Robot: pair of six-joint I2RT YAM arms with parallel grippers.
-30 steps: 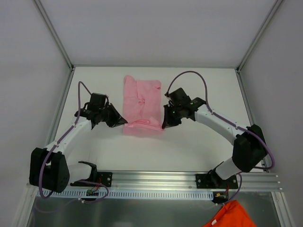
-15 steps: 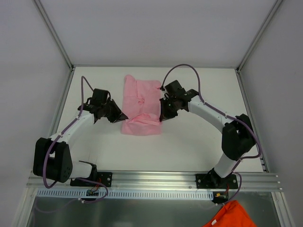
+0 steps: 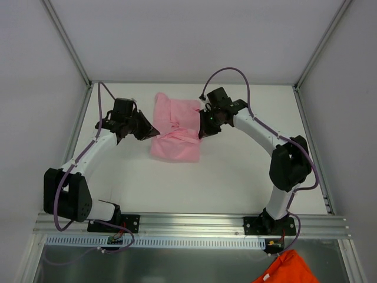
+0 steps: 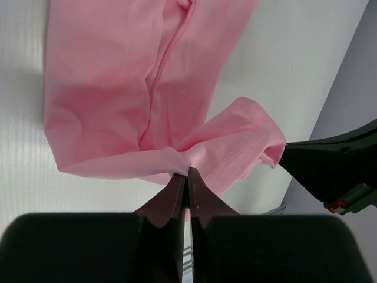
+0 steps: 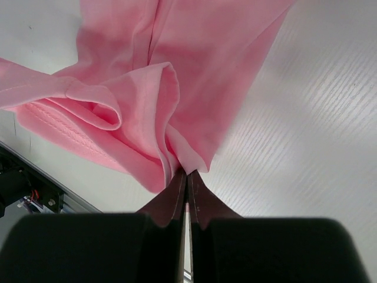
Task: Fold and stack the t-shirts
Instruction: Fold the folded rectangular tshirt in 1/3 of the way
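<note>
A light pink t-shirt (image 3: 175, 127) lies partly folded in the middle of the white table, its near end lifted and doubled back over the rest. My left gripper (image 3: 155, 133) is shut on the shirt's left edge; in the left wrist view its jaws pinch a hemmed fold of the t-shirt (image 4: 147, 106) at the left gripper (image 4: 187, 172). My right gripper (image 3: 202, 132) is shut on the right edge; the right wrist view shows layered folds of the t-shirt (image 5: 177, 76) pinched at the right gripper (image 5: 187, 174).
An orange cloth (image 3: 287, 269) lies below the table's near rail (image 3: 194, 227) at the bottom right. White walls and metal frame posts (image 3: 76, 65) close in the table on three sides.
Both grippers have carried the shirt's near end away from the arm bases, over the rest of the shirt. The fold line has moved farther back and both arms have stretched out.
</note>
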